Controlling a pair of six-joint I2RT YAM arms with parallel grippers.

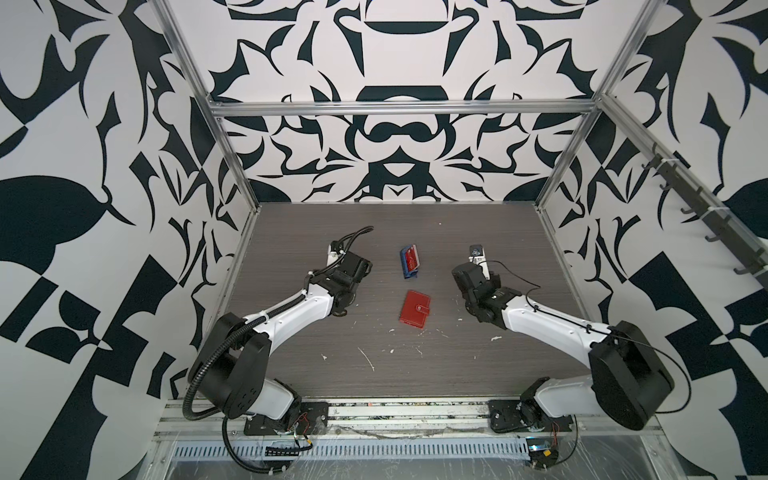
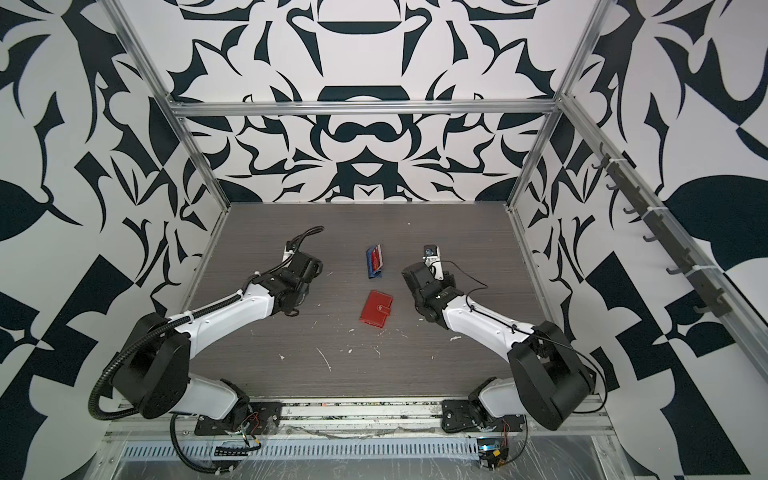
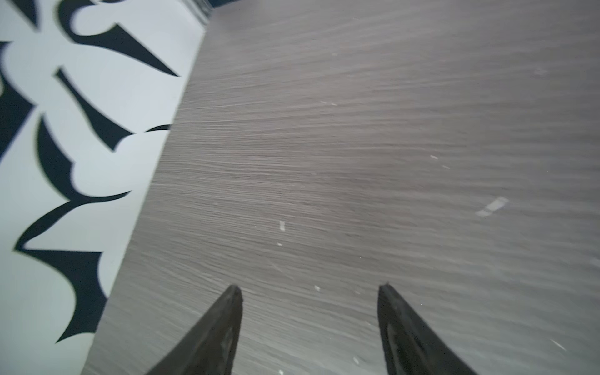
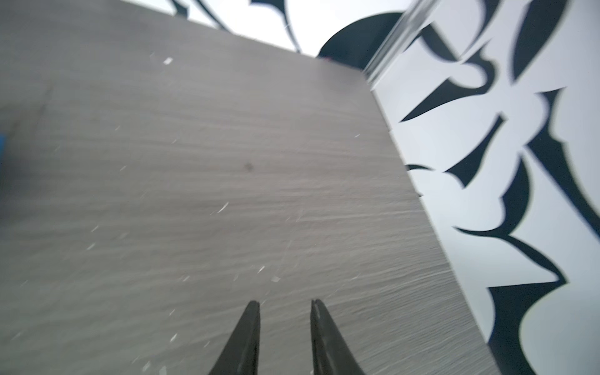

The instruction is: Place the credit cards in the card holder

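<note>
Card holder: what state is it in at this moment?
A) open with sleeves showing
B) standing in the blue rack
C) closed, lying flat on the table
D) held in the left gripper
C: the card holder lies flat on the table in both top views, cover shut with its tab across the front.

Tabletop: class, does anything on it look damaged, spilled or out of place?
White flecks and streaks litter the near half of the table, like scraps or scuffs. The card holder lies closed, slightly askew; nothing else stands out.
</note>
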